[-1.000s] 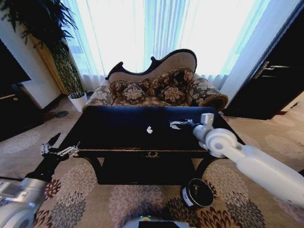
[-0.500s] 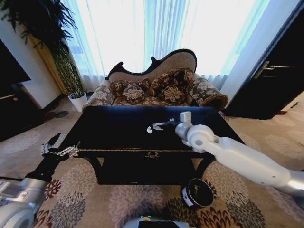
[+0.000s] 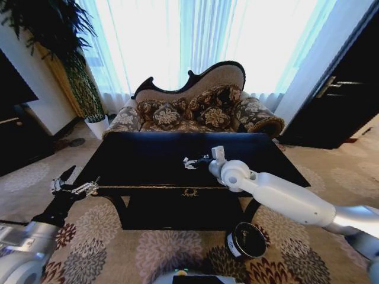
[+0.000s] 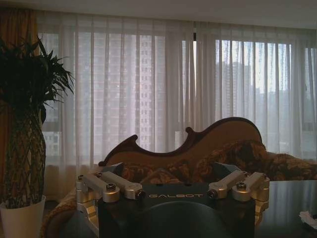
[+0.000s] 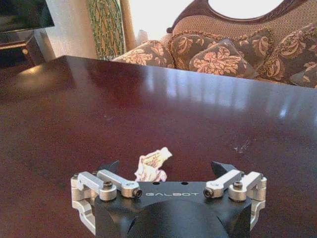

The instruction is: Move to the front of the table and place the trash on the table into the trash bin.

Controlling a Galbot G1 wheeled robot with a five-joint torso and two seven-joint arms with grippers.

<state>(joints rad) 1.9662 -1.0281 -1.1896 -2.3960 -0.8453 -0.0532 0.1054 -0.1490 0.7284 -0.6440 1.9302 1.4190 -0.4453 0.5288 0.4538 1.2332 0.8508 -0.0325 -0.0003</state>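
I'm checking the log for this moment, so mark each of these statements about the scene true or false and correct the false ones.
1. The right gripper is over the table, at a small white paper scrap. True.
2. The right gripper's jaws are closed on the scrap. False: in the right wrist view they stand open, with the scrap lying on the tabletop between them.
3. The trash bin stands on the table. False: it stands on the patterned carpet in front of the table.
4. The left gripper is off the table's left front corner, holding nothing. True.
5. A sofa stands behind the table. True.
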